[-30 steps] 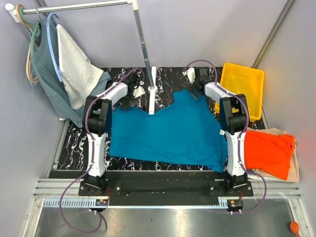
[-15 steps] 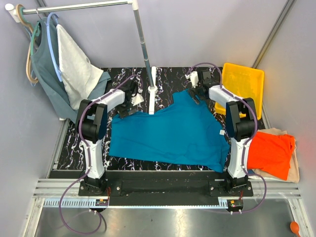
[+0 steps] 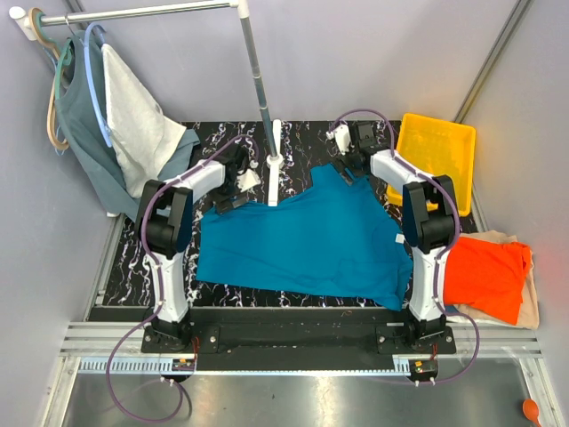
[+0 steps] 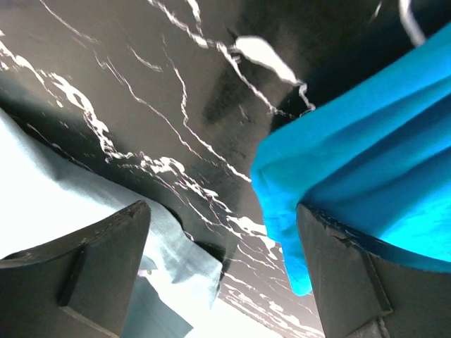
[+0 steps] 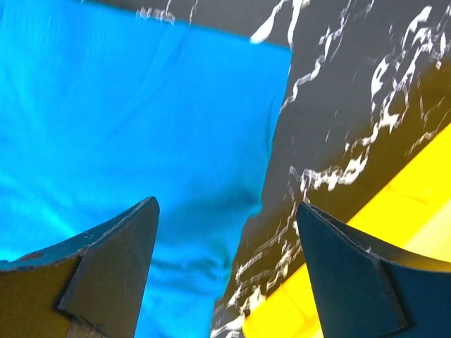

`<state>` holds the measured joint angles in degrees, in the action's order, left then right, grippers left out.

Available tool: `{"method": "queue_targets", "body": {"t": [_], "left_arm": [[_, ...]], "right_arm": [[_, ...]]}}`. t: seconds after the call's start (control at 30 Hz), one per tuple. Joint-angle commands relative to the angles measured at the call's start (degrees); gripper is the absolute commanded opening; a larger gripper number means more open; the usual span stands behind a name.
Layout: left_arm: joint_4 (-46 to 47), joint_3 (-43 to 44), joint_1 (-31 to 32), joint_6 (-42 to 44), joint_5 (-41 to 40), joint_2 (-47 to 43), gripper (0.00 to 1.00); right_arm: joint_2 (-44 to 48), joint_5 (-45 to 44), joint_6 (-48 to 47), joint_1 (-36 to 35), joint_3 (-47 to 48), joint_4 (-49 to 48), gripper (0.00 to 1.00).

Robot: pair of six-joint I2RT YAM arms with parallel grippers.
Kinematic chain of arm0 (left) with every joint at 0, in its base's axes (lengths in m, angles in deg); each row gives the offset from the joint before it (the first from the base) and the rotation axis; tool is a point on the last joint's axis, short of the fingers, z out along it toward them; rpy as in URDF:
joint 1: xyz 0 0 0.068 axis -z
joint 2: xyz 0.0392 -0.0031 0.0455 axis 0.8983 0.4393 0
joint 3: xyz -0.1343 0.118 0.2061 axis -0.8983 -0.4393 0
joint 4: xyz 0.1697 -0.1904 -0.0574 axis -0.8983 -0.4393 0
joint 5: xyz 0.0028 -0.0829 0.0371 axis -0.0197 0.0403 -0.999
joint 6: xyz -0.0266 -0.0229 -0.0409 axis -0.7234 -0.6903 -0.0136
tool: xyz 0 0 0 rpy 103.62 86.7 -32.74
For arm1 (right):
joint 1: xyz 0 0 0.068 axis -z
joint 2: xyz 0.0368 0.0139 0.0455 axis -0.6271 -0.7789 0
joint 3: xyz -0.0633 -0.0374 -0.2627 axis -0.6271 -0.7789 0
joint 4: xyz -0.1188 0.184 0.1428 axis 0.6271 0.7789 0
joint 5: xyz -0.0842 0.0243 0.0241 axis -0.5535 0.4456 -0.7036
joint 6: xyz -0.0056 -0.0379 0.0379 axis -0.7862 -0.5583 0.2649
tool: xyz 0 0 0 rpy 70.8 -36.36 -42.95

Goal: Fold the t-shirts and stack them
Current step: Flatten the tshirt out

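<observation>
Teal-blue cloth covers most of the black marbled bench (image 3: pixel 302 133). The teal t-shirt (image 3: pixel 302 236) lies spread out and unfolded btwn the two arms, w/ its near hem just ahead of the arm bases. Its far edge reaches up to the foot of the rail stand (image 3: pixel 258 80).

The left fingers (image 4: pixel 84 267) are spread wide w/ nothing pinched, low over the shirt's far-left corner. In the left wrist view that corner is a rumpled fold of teal close against the inner face of one finger. Can't tell whether cloth and finger touch. Bare bench fills the gap, and a pale cloth hem (image 4: pixel 42 204) lies by the other finger.

The right fingers (image 5: pixel 106 267) are spread as well (no cloth clamped there either), low over the shirt's far-right corner. One finger sits above teal cloth, the other above bare bench. The shirt's straight edge runs btwn them.

The yellow bin (image 3: pixel 437 120) stands at the bench's far-right corner, just beside that arm. It also shows at the lower right of the right wrist view.

The orange t-shirt (image 3: pixel 484 276) lies folded on top of the cream t-shirt (image 3: pixel 532 307). Both are right of the right arm, on the bench's near-right corner and apart from the teal one.

At far left, a grey-green top (image 3: pixel 84 142) and a white cloth (image 3: pixel 133 133) hang on hangers from the rail.
</observation>
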<state>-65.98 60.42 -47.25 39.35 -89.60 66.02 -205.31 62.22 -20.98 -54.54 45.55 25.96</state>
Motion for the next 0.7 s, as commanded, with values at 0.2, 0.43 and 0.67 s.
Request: {"method": "queue_targets", "body": {"t": [0.2, 0.43, 0.67], "left_arm": [[-10.1, 11.1, -0.7, 4.6, 8.0, 5.1, 0.84], [-18.9, 16.1, -1.3, 7.9, 12.3, 7.2, 0.84], [-25.8, 18.8, -2.0, 10.4, 14.2, 9.4, 0.81]], "right_arm": [[-9.4, 3.1, 0.9, 1.3, 11.4, -0.7, 0.86], [-14.7, 4.6, 0.4, 2.9, 16.5, -0.7, 0.82], [-18.5, 5.0, -0.9, 3.5, 19.5, -0.2, 0.60]]}}
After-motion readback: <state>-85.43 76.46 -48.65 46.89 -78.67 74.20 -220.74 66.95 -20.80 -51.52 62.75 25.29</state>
